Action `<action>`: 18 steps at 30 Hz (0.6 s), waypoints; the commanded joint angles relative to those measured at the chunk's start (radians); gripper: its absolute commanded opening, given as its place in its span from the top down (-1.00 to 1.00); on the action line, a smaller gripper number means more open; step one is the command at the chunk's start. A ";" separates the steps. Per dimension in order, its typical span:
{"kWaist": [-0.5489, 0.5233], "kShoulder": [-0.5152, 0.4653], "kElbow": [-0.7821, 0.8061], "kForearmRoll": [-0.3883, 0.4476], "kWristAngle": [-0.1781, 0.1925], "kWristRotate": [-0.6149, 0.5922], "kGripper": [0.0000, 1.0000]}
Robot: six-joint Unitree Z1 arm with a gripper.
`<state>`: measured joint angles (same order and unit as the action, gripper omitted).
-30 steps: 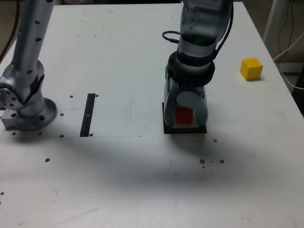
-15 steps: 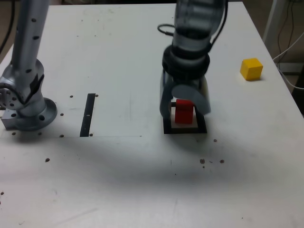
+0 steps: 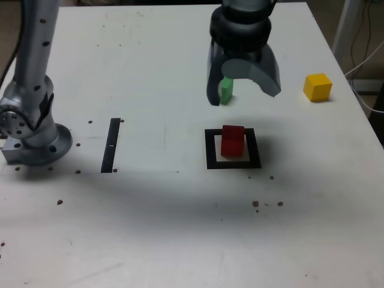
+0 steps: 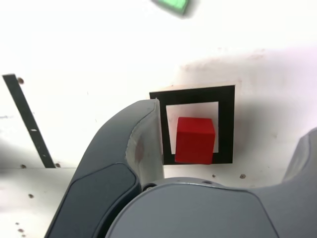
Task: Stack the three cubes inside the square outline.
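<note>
The red cube stands free inside the square outline, on its white centre. My gripper hangs open above and behind it, holding nothing. Two grey fingers show wide of the cube in the wrist view. The green cube sits on the table just beyond the outline, partly hidden by a finger in the exterior view. Farther off, toward the exterior view's right, rests the yellow cube.
A thin black bar lies on the white table at the exterior view's left. The arm's base stands at the left edge. Small dark specks dot the front of the table.
The gripper has opened, let go of the red cube in the outline, and risen up and back. The red cube stays in the square.
</note>
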<state>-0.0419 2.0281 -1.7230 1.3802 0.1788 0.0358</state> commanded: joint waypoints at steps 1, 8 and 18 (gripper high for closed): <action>0.012 0.017 -0.044 0.024 -0.005 0.016 -0.99; 0.041 0.117 -0.245 0.118 -0.005 0.047 -0.99; 0.089 0.283 -0.539 0.208 -0.004 0.051 -0.98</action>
<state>0.0384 2.2853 -2.2193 1.5732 0.1754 0.0848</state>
